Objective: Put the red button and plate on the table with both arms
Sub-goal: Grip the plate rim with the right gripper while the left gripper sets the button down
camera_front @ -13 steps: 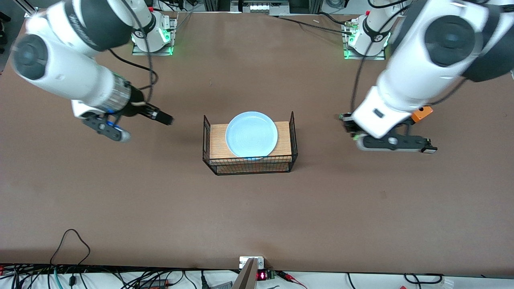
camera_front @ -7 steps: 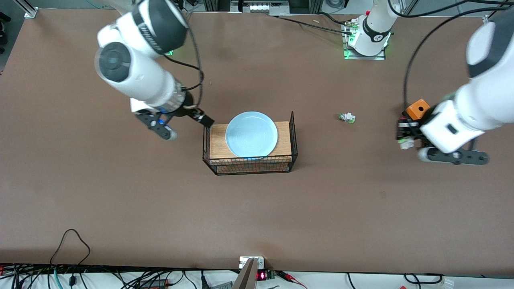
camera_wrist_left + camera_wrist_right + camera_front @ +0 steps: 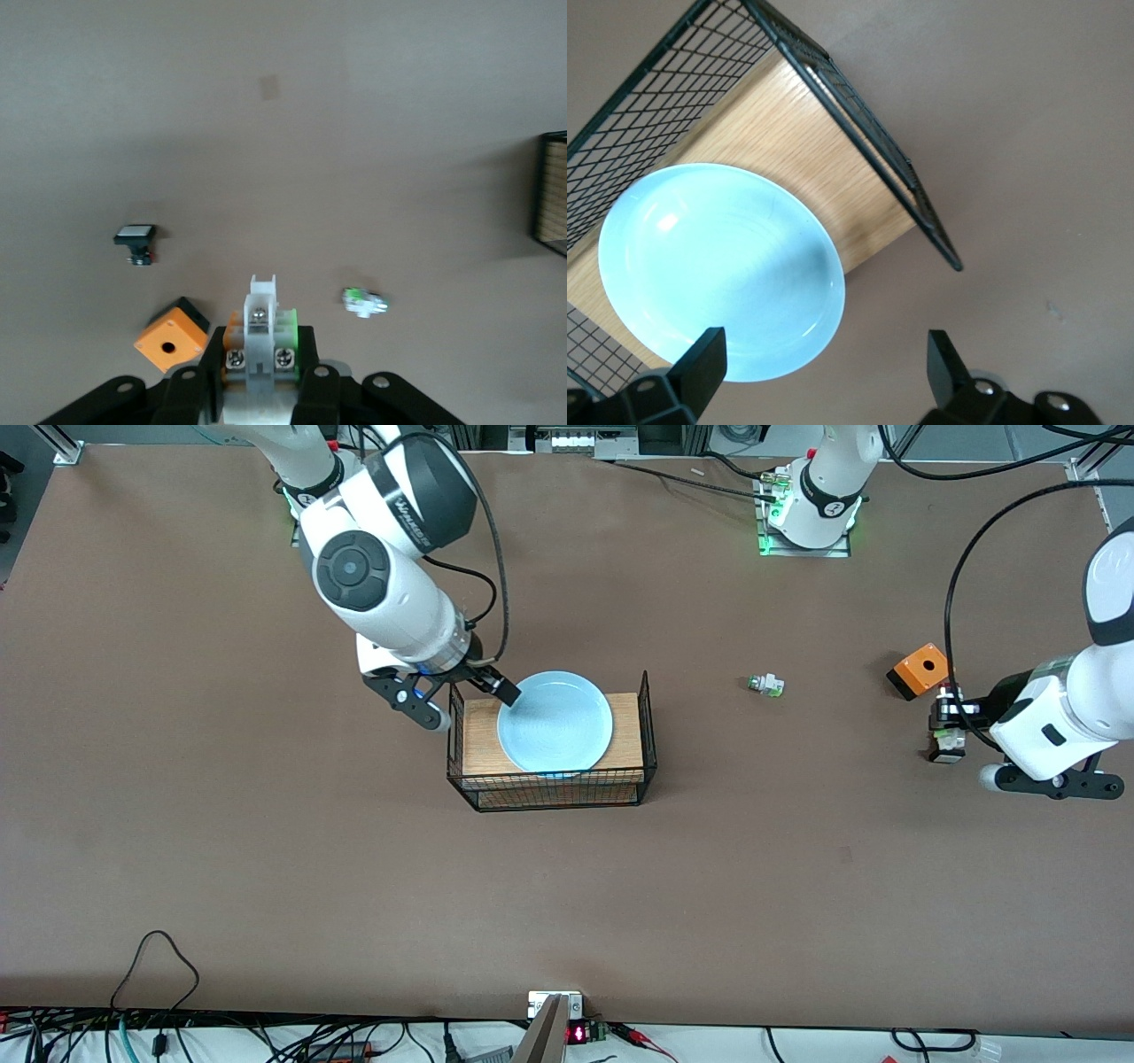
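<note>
The rack [image 3: 549, 779], black wire with a wooden top, stands under my right claw [image 3: 469, 704]; the claw is over the rack's end toward the right arm. The orange box [image 3: 919, 670], with a round hole in its top, lies on the table near my left claw [image 3: 946, 731]. A small white-green part [image 3: 765, 685] lies between the rack and my left claw, apart from both. My left wrist view also shows a black button [image 3: 135, 236] with a white face, near the orange box but not touching it.
</note>
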